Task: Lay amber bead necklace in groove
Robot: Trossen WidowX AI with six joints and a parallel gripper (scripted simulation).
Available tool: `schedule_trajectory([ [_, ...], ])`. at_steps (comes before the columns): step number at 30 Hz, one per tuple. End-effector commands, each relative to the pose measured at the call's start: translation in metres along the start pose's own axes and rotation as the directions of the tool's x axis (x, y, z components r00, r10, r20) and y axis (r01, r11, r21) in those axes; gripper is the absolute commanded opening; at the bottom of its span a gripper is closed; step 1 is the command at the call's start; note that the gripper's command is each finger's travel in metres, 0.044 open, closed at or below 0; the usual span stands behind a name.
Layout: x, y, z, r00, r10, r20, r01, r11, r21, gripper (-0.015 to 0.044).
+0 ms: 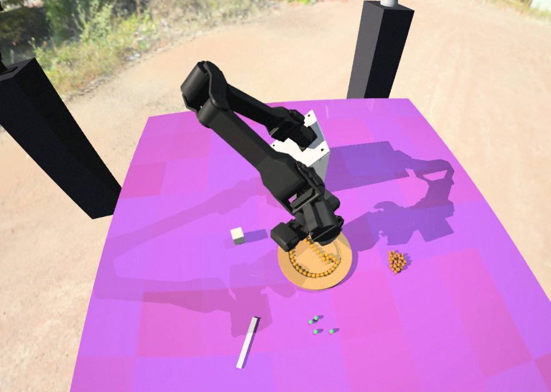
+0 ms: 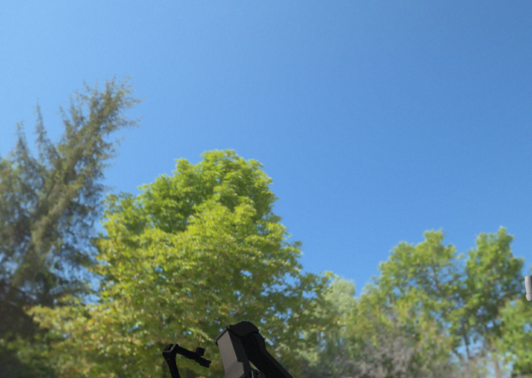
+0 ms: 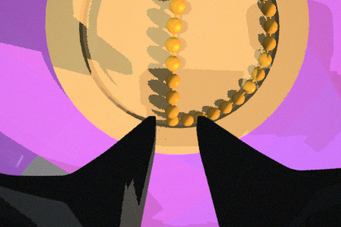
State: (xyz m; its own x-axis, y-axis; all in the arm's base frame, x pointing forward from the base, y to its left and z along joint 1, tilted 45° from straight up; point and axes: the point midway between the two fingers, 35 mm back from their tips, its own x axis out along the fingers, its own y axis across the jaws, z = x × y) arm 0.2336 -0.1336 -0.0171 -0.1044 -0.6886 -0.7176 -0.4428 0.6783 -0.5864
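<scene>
The amber bead necklace (image 1: 315, 275) (image 3: 173, 44) lies on the round bead board (image 1: 320, 284) (image 3: 89, 91). In the wrist view its beads follow the right arc of the groove down to the bottom. There it turns sharply and runs straight up across the board's middle to a small bunch at the top edge of the view. The groove's left arc holds no beads in that view. My gripper (image 3: 176, 122) is partly open, its fingertips on either side of the sharp turn, no bead pinched. Its height above the board cannot be told. In the top view the wrist hides the fingertips and the board's far part.
A pile of darker orange beads (image 1: 396, 261) lies right of the board. Several green balls (image 1: 315, 317) and a white bar (image 1: 247, 343) lie on the near side. A cream block (image 1: 237, 235) stands to the left. The white arm base (image 1: 321, 167) is behind the board.
</scene>
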Motion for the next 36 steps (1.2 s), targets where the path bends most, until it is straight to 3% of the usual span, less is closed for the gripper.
schedule_trajectory([
  [1, 0.007, 0.001, -0.002, 1.000, 0.003, -0.009, -0.003, 1.000, -0.006, 0.0120],
  [17, 0.027, 0.002, -0.005, 1.000, 0.001, -0.016, -0.002, 1.000, -0.009, 0.0120],
  [22, 0.025, 0.001, -0.003, 1.000, 0.003, -0.009, -0.003, 1.000, -0.003, 0.0000],
  [36, 0.025, 0.001, -0.003, 1.000, 0.003, -0.009, -0.003, 1.000, -0.003, 0.0000],
])
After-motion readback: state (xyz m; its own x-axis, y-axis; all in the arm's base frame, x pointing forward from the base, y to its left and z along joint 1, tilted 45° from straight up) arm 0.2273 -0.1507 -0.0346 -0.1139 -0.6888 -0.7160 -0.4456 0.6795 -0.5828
